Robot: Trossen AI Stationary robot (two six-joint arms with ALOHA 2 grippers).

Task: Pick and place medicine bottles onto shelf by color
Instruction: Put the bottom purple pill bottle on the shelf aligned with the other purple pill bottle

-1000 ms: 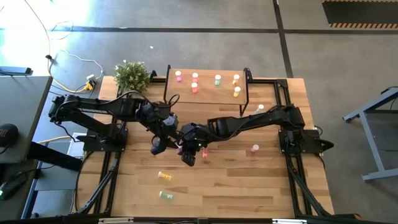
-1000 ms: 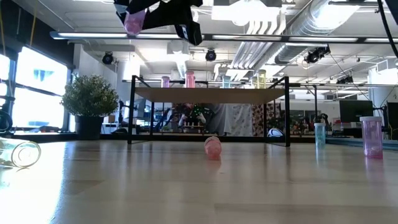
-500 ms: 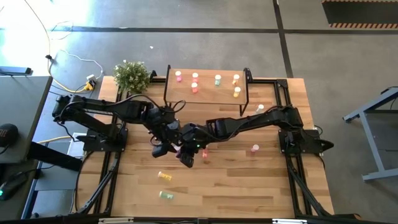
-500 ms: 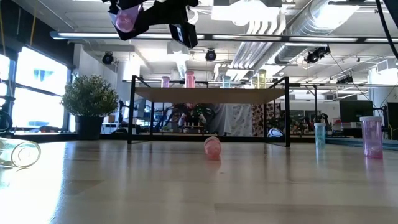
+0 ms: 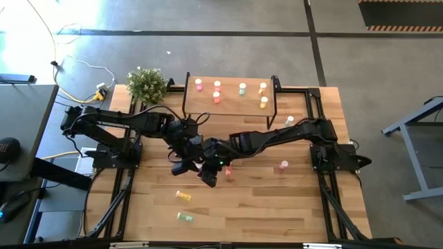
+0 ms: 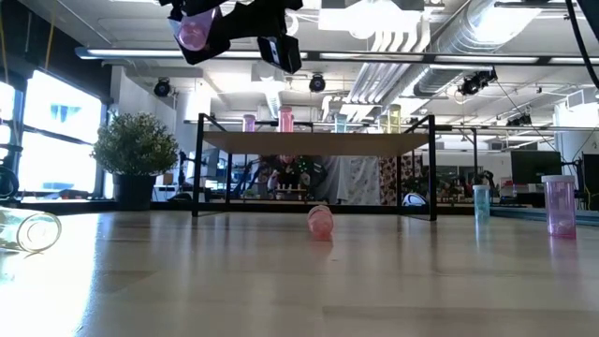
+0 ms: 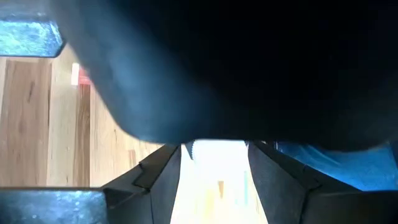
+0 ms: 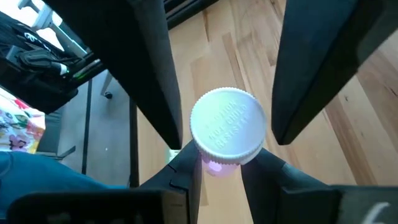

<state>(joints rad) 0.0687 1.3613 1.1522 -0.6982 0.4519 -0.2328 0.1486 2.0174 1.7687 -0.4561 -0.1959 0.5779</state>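
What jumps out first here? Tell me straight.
The two arms meet above mid-table: the right pincer grips a pink bottle by its body, white cap up, while the left pincer crowds right beside it. Behind them, the shelf already carries six bottles; others lie scattered on the table.

I am seeing the bench (image 5: 277, 207) carrying the shelf (image 5: 232, 104) at its far edge, with a plant (image 5: 147, 84) sitting just left of it. Six bottles are standing on the shelf: two at its left, one at the middle, two at its right, one near the front. Both arms are meeting over the bench's middle, before the shelf, the left end effector (image 5: 185, 164) just beside the right end effector (image 5: 209, 173). One bottle (image 8: 225, 132) is sitting between the right end effector's fingers, raised above the bench. Two lying bottles (image 5: 183, 196) are resting nearer the front edge. One bottle (image 5: 283, 166) is standing right of the end effectors, another (image 5: 290, 120) by the shelf's right legs.
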